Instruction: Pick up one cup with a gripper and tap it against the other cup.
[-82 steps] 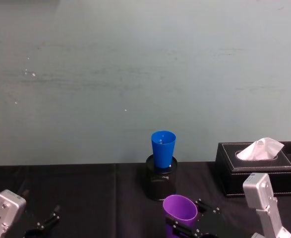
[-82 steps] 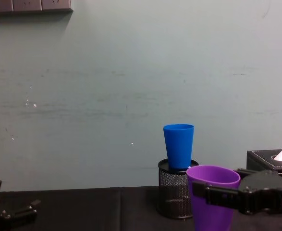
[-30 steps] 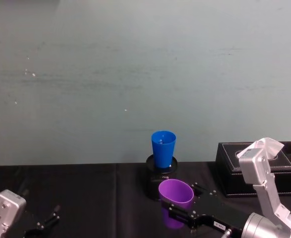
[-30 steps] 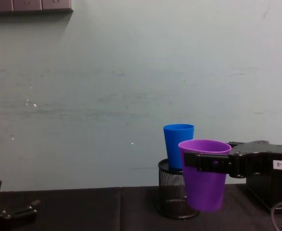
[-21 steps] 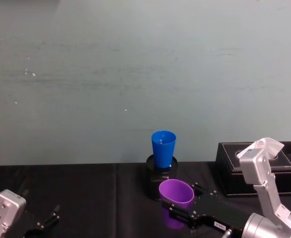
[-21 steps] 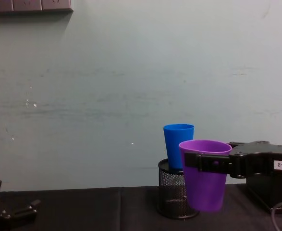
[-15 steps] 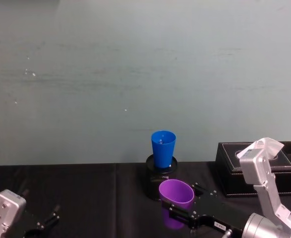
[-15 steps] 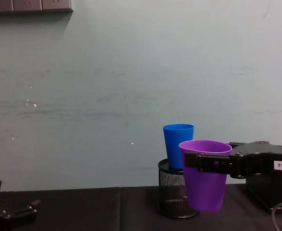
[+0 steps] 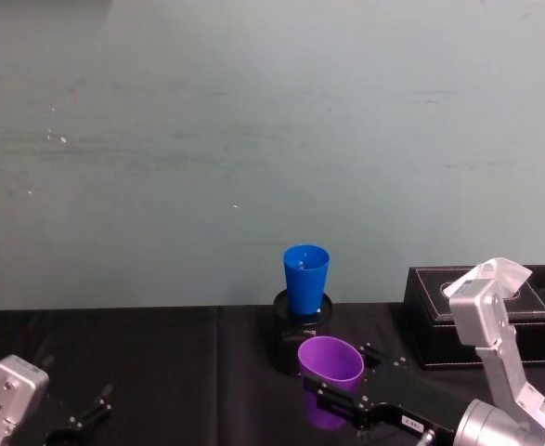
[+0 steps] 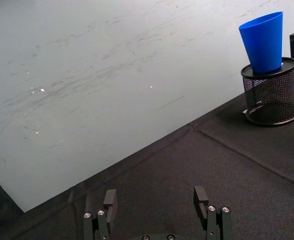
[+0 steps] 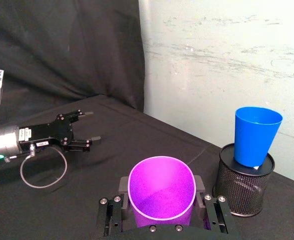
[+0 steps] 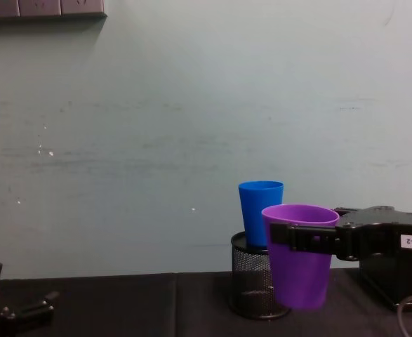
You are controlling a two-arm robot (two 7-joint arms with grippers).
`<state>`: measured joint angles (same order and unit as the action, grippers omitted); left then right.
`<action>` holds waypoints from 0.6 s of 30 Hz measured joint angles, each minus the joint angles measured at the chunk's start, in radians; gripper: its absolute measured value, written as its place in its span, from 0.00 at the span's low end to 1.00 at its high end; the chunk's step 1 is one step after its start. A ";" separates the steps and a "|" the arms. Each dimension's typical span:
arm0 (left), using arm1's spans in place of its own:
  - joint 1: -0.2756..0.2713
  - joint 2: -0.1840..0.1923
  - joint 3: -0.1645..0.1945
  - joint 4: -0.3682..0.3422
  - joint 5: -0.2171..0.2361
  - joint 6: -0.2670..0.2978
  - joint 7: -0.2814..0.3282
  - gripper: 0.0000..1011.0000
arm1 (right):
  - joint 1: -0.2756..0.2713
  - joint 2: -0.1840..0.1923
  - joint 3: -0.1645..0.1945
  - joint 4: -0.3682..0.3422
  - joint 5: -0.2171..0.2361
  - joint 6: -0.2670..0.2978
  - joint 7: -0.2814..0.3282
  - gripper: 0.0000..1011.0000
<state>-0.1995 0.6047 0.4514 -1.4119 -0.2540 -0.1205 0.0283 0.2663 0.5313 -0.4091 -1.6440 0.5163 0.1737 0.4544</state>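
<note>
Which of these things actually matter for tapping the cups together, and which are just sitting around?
Part of the job:
- purple cup, held off the table in the right gripper
- blue cup, standing on the upturned mesh pen holder

Just lying about:
- mesh pen holder, only a stand for the blue cup
- black tissue box at the right
- left gripper, open and idle at the left

A: Colours on the cups?
B: purple cup [image 12: 300,263] plain, blue cup [image 12: 260,210] plain, bright. pen holder [image 12: 249,281] black wire mesh.
A: Rest?
B: tabletop [image 9: 161,372] black cloth. tissue box [image 9: 439,325] black, white stitching; tissue [image 9: 504,271] white. wall [image 9: 253,111] pale green, darker streaks, white flecks. right tool [image 11: 162,187] black, white label; arm [image 9: 495,353] silver.
</note>
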 joint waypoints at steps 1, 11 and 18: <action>0.000 0.000 0.000 0.000 0.000 0.000 0.000 0.99 | 0.000 0.000 0.000 0.000 0.000 0.000 0.000 0.73; 0.000 0.000 0.000 0.000 0.000 0.000 0.000 0.99 | 0.000 0.000 0.000 0.000 0.000 0.000 0.000 0.73; 0.000 0.000 0.000 0.000 0.000 0.000 0.000 0.99 | 0.000 0.000 0.000 0.000 0.000 0.000 0.000 0.73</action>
<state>-0.1995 0.6047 0.4514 -1.4120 -0.2539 -0.1205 0.0283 0.2663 0.5312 -0.4091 -1.6441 0.5163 0.1736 0.4547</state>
